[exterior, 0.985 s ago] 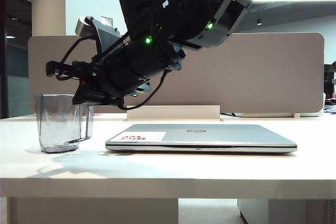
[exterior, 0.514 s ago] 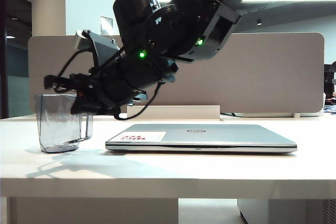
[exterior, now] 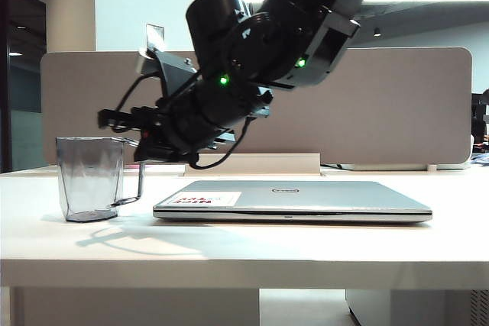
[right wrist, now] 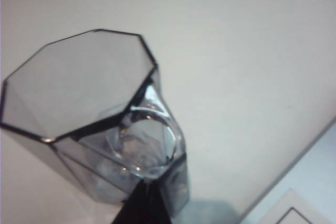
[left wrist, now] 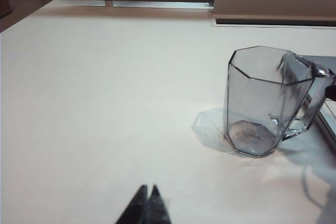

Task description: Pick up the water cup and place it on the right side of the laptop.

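Observation:
The water cup (exterior: 90, 179), smoky transparent with faceted sides, stands upright on the table left of the closed silver laptop (exterior: 294, 198). Its handle faces the laptop. My right gripper (exterior: 140, 146) reaches across from the right and sits at the top of that handle. In the right wrist view its dark fingers (right wrist: 146, 190) are pressed together against the handle of the cup (right wrist: 79, 87), with nothing seen between them; a corner of the laptop (right wrist: 315, 171) shows. My left gripper (left wrist: 148, 187) is shut and empty over bare table, well short of the cup (left wrist: 262, 103).
A grey partition panel (exterior: 382, 104) runs along the back of the white table (exterior: 229, 250), with a pale rail (exterior: 252, 163) at its foot. The right arm's black body hangs over the laptop's left half.
The right arm has swung rightward, its gripper dropping a little from above the cup's mouth to the handle. The cup has shifted slightly toward the laptop and its handle shows more. The left arm is still.

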`<action>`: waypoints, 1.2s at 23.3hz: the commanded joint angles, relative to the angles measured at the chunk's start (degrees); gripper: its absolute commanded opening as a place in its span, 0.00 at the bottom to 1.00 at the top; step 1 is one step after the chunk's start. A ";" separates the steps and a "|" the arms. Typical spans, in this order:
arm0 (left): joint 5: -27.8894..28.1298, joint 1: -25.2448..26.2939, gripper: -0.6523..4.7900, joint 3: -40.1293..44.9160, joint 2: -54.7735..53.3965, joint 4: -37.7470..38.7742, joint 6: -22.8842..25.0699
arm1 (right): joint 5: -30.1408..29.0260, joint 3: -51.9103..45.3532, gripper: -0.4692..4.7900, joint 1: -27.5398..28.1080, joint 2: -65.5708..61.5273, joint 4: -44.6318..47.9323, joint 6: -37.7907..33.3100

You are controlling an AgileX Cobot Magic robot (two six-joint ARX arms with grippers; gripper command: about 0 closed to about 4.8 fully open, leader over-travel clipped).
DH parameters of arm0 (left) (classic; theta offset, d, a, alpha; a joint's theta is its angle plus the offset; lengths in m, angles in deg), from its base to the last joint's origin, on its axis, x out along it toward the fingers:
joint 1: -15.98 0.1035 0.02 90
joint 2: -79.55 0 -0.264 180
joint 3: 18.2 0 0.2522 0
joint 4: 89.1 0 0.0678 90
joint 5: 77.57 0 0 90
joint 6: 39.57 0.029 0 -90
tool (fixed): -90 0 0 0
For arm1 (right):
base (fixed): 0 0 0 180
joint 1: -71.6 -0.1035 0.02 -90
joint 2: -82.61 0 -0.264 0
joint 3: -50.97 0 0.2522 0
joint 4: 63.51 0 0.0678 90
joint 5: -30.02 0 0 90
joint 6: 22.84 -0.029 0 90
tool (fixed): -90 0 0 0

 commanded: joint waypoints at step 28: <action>0.04 -0.04 0.11 -0.17 -0.04 -0.39 -0.17 | 4.04 0.37 0.33 0.42 0.11 -3.43 -0.24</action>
